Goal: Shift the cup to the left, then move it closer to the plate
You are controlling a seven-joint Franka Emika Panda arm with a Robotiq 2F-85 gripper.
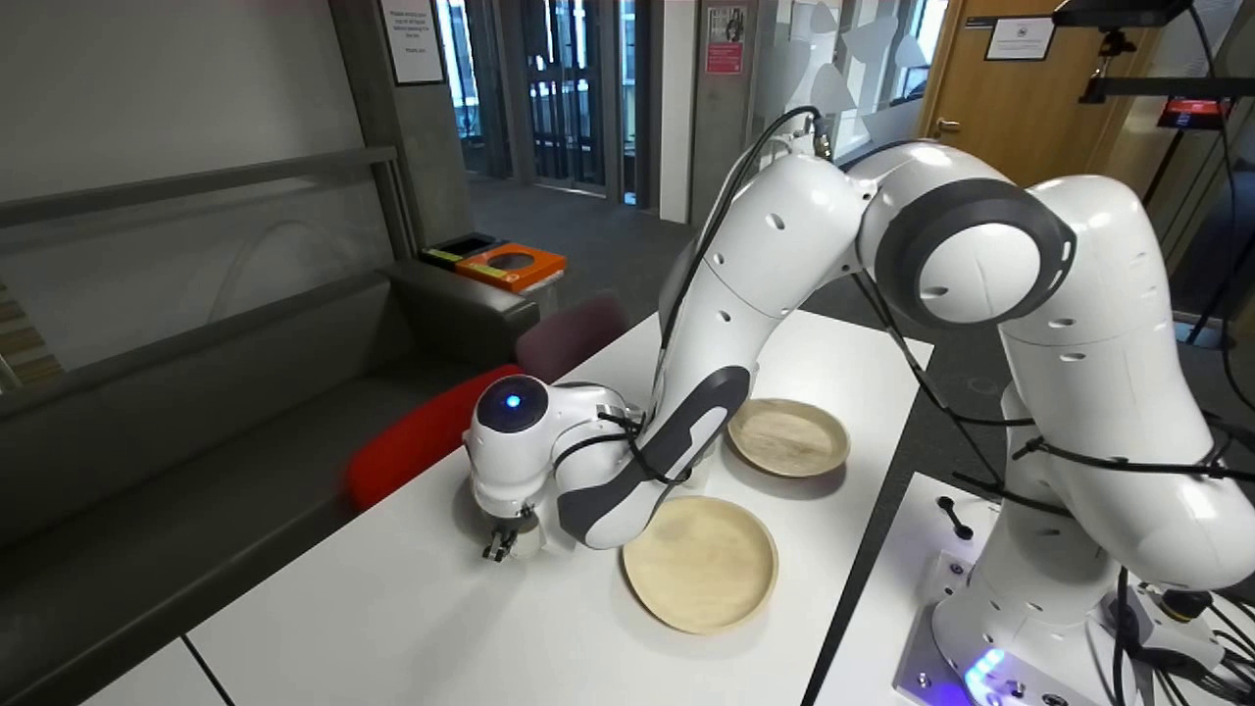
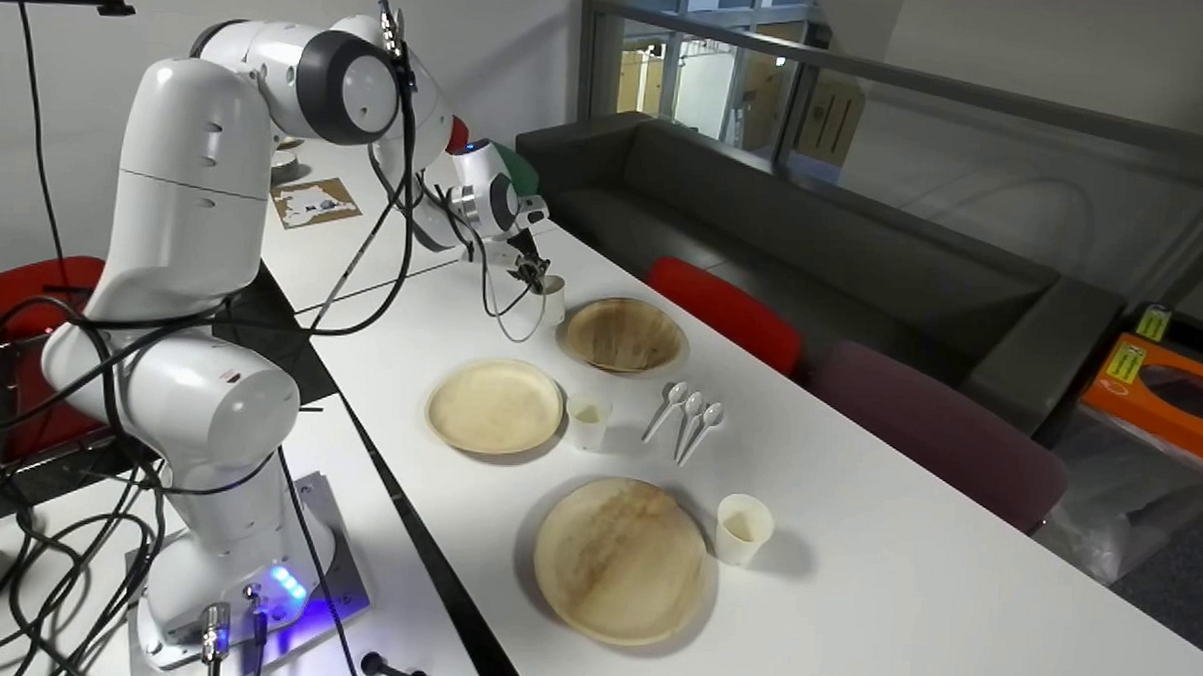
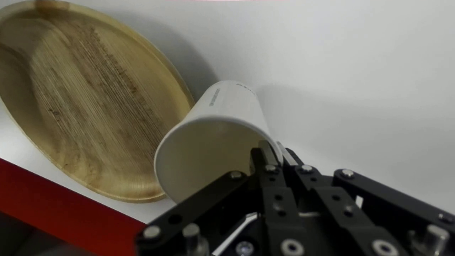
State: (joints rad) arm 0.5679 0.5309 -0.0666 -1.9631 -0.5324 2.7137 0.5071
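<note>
robotiq gripper (image 3: pixel 276 151) clamped across the rim of the white cup (image 3: pixel 213 145); wooden bowl (image 3: pixel 96 103) stands just beside the cup.

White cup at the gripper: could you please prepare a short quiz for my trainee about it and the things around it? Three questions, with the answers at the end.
1. Multiple choice: in the wrist view, where does the gripper pinch the white cup?
a) at its base
b) at its rim
c) around its whole body

2. True or false: this cup is beside the tan bowl, not inside it.

3. Count: in an exterior view, how many white spoons lie on the table?

Key: 1. b; 2. true; 3. three.
</note>
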